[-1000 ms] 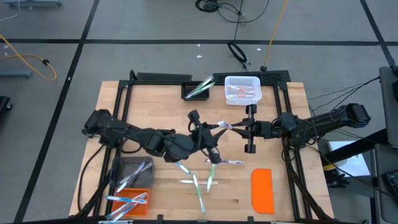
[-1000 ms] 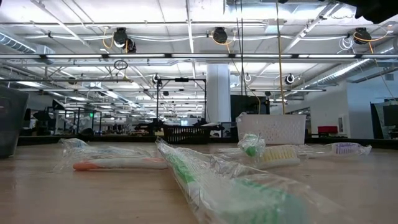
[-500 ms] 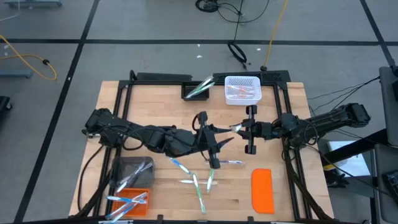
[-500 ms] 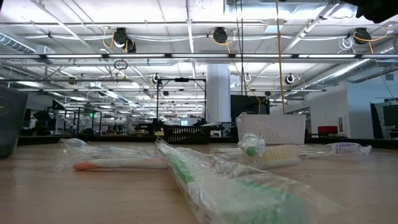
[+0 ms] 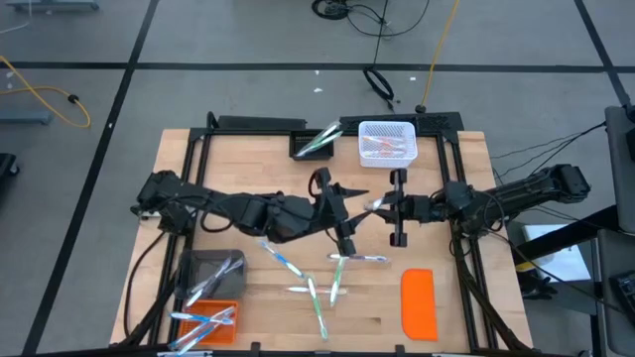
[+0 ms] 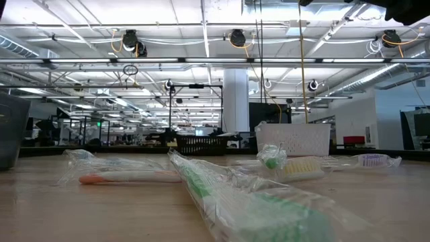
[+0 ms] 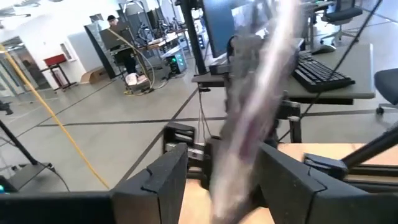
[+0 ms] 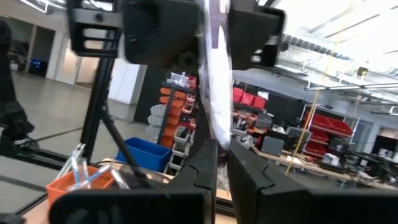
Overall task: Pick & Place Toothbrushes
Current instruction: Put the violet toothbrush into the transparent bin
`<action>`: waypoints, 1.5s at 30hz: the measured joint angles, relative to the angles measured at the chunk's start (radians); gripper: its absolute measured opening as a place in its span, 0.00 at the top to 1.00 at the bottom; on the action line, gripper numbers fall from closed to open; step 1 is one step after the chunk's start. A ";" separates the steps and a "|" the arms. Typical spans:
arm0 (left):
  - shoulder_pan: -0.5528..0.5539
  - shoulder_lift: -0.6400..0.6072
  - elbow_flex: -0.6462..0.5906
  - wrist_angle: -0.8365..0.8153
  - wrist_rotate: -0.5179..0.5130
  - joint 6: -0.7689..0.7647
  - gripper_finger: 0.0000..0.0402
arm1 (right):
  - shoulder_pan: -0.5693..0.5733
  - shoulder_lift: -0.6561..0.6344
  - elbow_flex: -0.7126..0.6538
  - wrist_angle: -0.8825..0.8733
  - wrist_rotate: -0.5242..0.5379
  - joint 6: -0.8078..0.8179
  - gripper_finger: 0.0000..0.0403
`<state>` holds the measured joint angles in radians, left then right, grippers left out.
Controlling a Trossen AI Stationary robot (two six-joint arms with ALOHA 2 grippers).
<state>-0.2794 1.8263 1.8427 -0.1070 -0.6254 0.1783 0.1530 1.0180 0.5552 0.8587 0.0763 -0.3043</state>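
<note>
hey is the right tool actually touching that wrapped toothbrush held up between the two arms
Touching. In the right wrist view, the right tool has its fingers shut on the wrapped toothbrush, which rises from between them.

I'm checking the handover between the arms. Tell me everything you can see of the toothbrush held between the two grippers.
The wrapped toothbrush is a thin pale stick in clear crinkly plastic, held above the middle of the table. The right gripper is shut on one end. The left gripper stands open around the other end, its fingers on either side of the wrapper and apparently clear of it. In the left wrist view it looks whitish with a faint purple tint; its bristle end cannot be made out.
</note>
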 joint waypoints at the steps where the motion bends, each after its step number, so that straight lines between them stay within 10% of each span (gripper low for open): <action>1: 0.001 0.000 0.000 0.000 0.000 0.000 0.52 | 0.000 0.000 0.000 -0.003 0.001 -0.001 0.97; 8: 0.000 0.000 0.000 0.000 0.000 0.003 0.58 | -0.008 0.000 0.000 -0.026 0.004 -0.004 0.97; 16: -0.002 0.000 0.000 -0.003 0.076 0.033 0.96 | -0.008 0.000 0.000 -0.065 0.000 -0.002 0.96; 33: -0.054 -0.038 -0.001 -0.221 -0.119 -0.050 0.99 | -0.012 0.000 0.000 -0.173 0.086 -0.019 0.64; 45: -0.167 -0.108 0.000 -1.034 -0.182 -0.893 0.98 | -0.012 0.000 0.000 -0.249 0.163 -0.004 0.56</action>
<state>-0.4467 1.7179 1.8423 -1.1412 -0.8073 -0.7147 0.1413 1.0176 0.5552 0.6097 0.2394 -0.3088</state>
